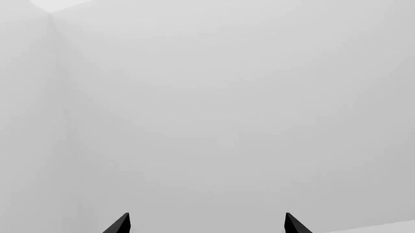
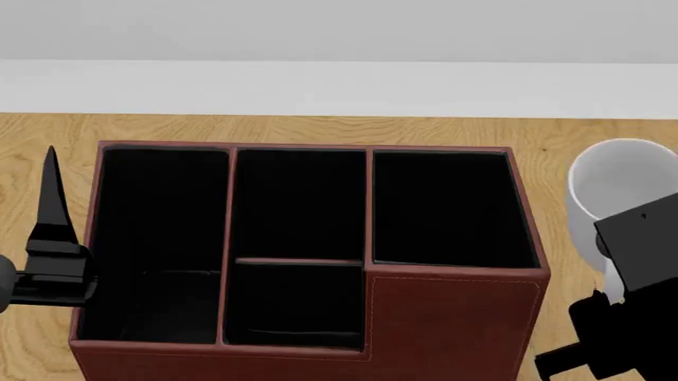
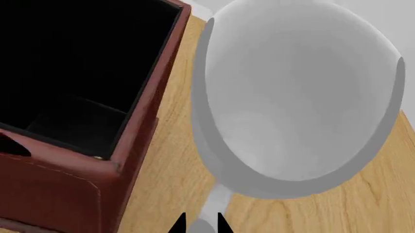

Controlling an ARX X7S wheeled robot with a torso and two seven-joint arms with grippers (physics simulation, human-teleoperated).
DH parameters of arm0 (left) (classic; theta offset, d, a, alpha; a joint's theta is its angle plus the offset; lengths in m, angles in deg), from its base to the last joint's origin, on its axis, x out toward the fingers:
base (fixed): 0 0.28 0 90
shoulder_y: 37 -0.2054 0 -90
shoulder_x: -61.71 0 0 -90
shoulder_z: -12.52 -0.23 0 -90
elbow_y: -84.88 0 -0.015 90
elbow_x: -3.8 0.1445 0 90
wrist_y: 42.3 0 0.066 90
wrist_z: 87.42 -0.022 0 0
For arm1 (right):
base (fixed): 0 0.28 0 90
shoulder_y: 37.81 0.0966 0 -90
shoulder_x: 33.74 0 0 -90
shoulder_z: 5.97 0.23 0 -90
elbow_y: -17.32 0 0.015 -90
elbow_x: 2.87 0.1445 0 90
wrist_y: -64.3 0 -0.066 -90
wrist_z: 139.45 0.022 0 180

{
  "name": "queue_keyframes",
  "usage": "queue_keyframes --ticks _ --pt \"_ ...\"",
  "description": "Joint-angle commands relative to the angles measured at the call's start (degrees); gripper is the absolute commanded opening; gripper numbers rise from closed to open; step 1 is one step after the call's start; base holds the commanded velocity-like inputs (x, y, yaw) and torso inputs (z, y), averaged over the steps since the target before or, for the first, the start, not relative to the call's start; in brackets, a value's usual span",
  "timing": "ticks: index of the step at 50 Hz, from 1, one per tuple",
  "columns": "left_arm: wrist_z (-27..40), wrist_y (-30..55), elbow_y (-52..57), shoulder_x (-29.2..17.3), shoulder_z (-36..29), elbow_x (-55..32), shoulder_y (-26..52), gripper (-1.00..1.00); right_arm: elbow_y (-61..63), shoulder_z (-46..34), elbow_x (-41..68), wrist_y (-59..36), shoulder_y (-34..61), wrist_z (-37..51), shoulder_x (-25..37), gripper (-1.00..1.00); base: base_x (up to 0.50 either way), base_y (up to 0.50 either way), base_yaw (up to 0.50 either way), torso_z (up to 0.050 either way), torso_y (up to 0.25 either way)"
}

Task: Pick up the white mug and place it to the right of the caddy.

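Note:
The white mug is upright just right of the caddy, a large reddish-brown box with black-lined compartments. In the right wrist view the mug fills the frame beside the caddy's right wall, with a strip of wood between them. My right gripper is shut on the mug's handle, a fingertip on either side of it. Its body shows in the head view. I cannot tell whether the mug touches the table. My left gripper is open and empty, left of the caddy.
The wooden table runs under the caddy and ends at a pale wall behind. The left wrist view shows only the blank grey wall. The mug sits near the head view's right edge.

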Motion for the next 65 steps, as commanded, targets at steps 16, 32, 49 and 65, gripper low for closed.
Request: queue_keyframes --ticks 16,32,49,65 --pt "0.3 0.3 0.2 -0.2 -0.4 -0.3 0.6 1.00 -2.8 -2.5 -4.8 1.1 -1.2 -3.1 -0.8 -1.00 0.00 0.00 0.00 0.000 0.001" --pt "0.7 1.1 0.7 -0.4 -1.0 -0.4 0.9 1.00 -5.9 -4.3 -7.0 1.7 -1.4 -4.4 -2.2 -1.00 0.00 0.00 0.00 0.000 0.001" --pt "1.0 0.8 0.7 -0.6 -0.9 -0.6 0.7 1.00 -9.4 -5.8 -8.8 2.4 -1.5 -6.0 -3.7 -1.00 0.00 0.00 0.00 0.000 0.000" --pt "1.2 0.1 0.3 -0.8 -0.9 -0.5 0.4 1.00 -13.6 -7.7 -11.0 3.4 -1.3 -7.8 -5.7 -1.00 0.00 0.00 0.00 0.001 0.001"
